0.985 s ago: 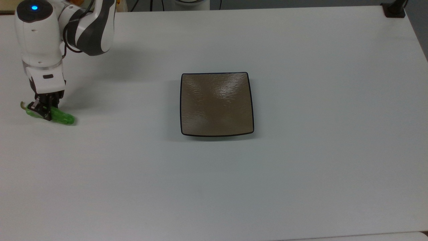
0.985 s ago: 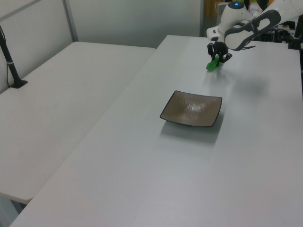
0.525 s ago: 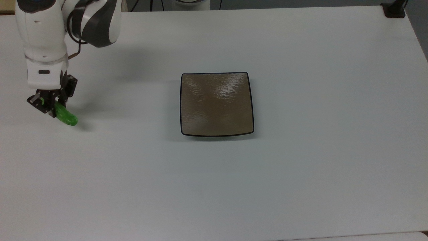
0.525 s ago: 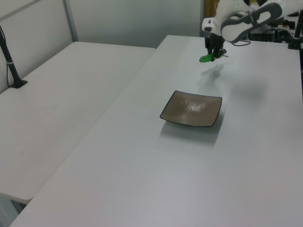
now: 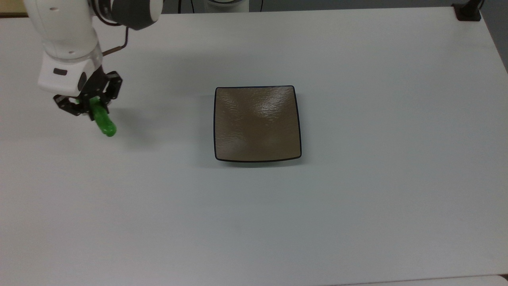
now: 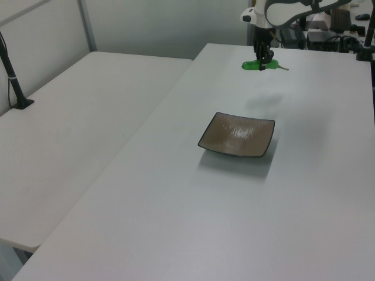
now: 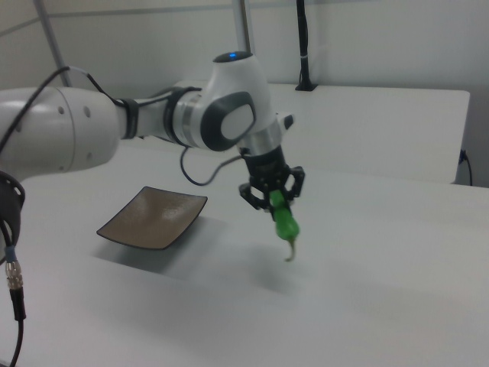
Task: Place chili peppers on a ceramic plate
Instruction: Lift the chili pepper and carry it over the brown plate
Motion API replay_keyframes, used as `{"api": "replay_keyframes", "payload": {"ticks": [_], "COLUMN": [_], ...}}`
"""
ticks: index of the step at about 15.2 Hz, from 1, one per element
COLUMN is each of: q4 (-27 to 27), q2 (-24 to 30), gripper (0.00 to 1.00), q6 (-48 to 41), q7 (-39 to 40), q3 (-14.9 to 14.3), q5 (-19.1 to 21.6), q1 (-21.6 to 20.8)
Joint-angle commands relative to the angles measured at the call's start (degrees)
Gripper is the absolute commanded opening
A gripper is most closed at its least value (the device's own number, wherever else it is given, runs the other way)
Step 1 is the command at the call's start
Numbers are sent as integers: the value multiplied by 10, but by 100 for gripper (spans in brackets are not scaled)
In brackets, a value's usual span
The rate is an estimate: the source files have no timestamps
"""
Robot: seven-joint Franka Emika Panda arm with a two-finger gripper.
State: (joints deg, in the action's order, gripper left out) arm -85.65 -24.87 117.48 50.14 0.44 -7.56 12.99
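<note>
A glossy green chili pepper (image 5: pixel 102 121) hangs in the air with my gripper (image 5: pixel 89 104) shut on it, well above the white table. In the right view the chili pepper (image 7: pixel 284 222) points down from the gripper (image 7: pixel 273 197), its brownish stem at the low end. In the left view the chili pepper (image 6: pixel 254 64) lies level under the gripper (image 6: pixel 263 60). The square brown ceramic plate (image 5: pixel 257 123) sits at the table's middle, far to the top view's right of the gripper, with nothing on it. The same ceramic plate (image 6: pixel 237 134) (image 7: pixel 153 218) is apart from the gripper in both side views.
The white table (image 5: pixel 357 198) spreads wide around the plate. A black post base (image 5: pixel 467 12) stands at the top view's far right corner. A second white table (image 6: pixel 70 117) lies on the left view's left, with a black stand (image 6: pixel 14 82) on it.
The gripper has lifted the chili pepper off the table and carried it toward the top view's right and upward. The pepper is still roughly level. The plate has not moved.
</note>
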Motion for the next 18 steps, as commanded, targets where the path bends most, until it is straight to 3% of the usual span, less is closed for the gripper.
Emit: {"api": "replay_keyframes", "payload": {"ticks": [1,6,12,18], "q4": [-11,-11,-13,-24], "q2": [32,46,47,41], "gripper": [26,27,27,29], "q6": [-34,-62,-59,-54], "q7": [-100,-258,-469,-557], "q3": [0,8,63,68], "q5": [53,105,126,156], "q1": [-30,-69,-78,-122]}}
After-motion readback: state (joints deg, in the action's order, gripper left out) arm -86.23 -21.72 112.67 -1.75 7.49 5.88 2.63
